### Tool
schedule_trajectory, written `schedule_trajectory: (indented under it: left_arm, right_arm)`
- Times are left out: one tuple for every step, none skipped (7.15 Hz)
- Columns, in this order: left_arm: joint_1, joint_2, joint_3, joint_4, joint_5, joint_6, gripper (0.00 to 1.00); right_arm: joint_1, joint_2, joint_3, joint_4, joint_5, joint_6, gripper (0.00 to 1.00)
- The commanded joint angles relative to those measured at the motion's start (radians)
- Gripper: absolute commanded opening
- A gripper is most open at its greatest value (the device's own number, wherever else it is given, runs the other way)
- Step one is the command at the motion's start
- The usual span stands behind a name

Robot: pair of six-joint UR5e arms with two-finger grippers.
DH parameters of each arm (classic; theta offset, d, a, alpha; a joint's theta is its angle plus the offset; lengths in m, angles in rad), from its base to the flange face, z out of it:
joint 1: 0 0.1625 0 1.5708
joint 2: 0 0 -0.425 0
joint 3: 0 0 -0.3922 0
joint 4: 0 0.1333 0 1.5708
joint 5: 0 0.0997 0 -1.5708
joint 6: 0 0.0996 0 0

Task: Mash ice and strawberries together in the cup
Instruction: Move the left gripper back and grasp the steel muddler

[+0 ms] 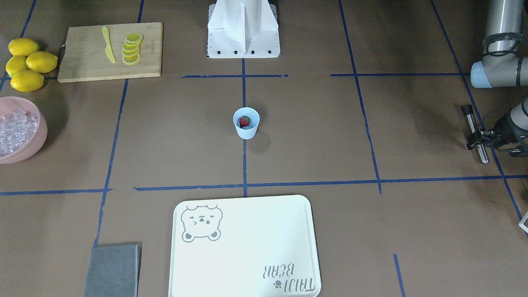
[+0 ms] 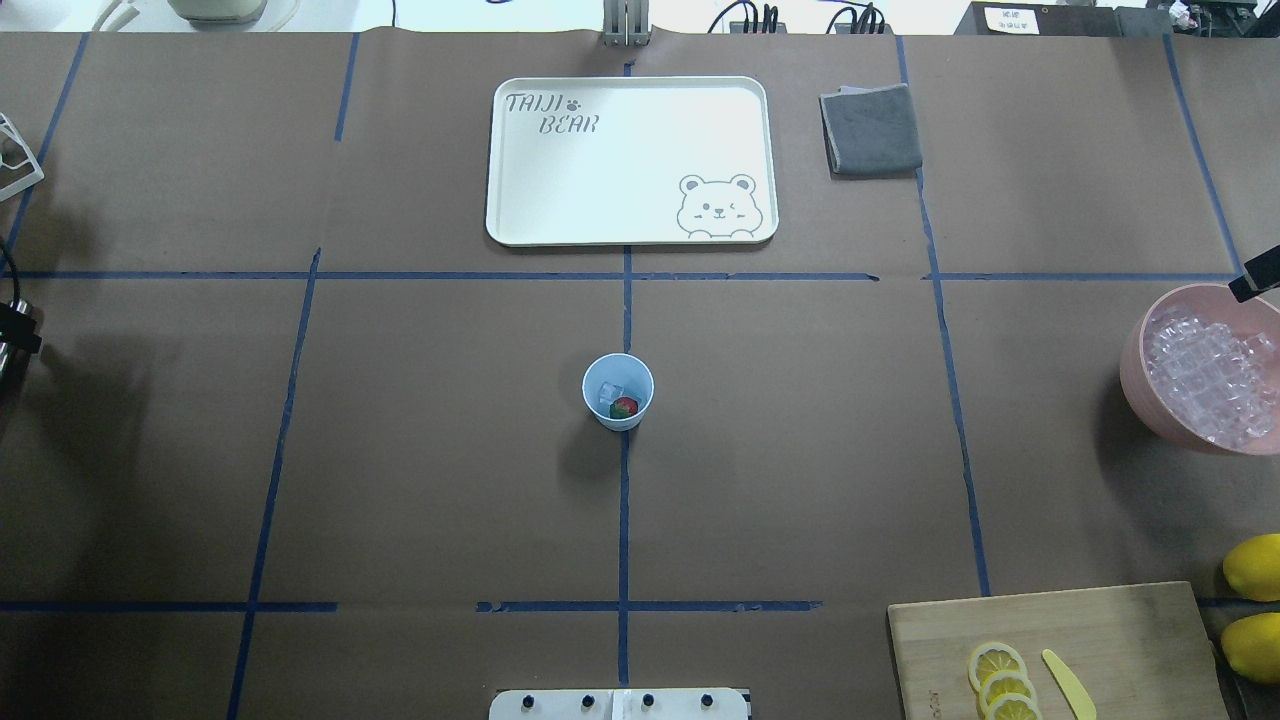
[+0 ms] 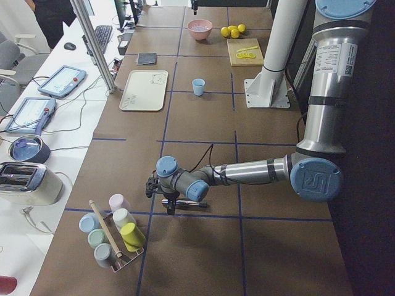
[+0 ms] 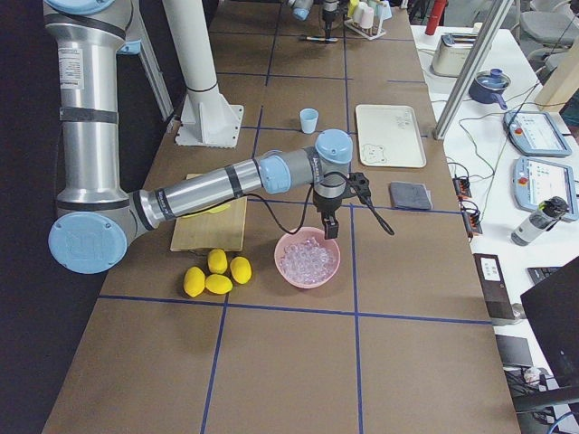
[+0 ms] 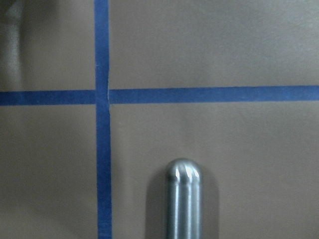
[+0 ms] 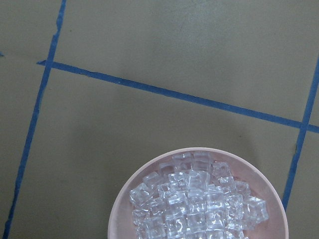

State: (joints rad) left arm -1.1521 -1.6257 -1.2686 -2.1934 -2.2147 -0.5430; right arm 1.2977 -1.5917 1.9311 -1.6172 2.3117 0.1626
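Observation:
The pale blue cup (image 1: pixel 246 128) stands at the table's centre, and it also shows in the overhead view (image 2: pixel 600 375). A red strawberry (image 1: pixel 244 121) and a clear ice cube (image 2: pixel 610 393) lie inside it. My left gripper (image 1: pixel 477 135) is far off at the table's left side, closing on a metal muddler (image 1: pixel 483 154) with a black top. The muddler's rounded tip (image 5: pixel 183 199) rests on the paper. My right gripper (image 2: pixel 1255 285) hovers over the pink bowl (image 2: pixel 1135 375) of ice (image 2: pixel 1210 380). Its jaws are wide open.
A white bear tray (image 2: pixel 520 215) and a grey cloth (image 2: pixel 870 130) lie at the far side. A wooden board (image 1: pixel 82 62) holds lemon slices (image 1: pixel 132 49) and a yellow knife (image 1: pixel 108 45), with whole lemons (image 1: pixel 27 64) beside it. A cup rack (image 3: pixel 114 237) stands near my left gripper.

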Motion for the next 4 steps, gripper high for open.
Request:
schedule_trajectory:
  left_arm:
    - [0.000, 0.000, 0.003, -0.002, 0.000, -0.003, 0.32]
    - [0.000, 0.000, 0.002, 0.000, 0.000, 0.000, 0.05]
    - [0.000, 0.000, -0.006, 0.000, -0.034, -0.003, 0.00]
    - [-0.003, -0.011, -0.018, 0.006, -0.119, -0.006, 0.00]
  right_arm:
    - [0.000, -0.002, 0.006, -0.001, 0.000, 0.000, 1.00]
    - [0.000, -0.002, 0.008, -0.004, 0.001, 0.000, 1.00]
    - [0.002, -0.001, 0.009, -0.006, 0.002, 0.000, 1.00]
    - [0.002, -0.001, 0.011, -0.006, 0.002, 0.000, 1.00]
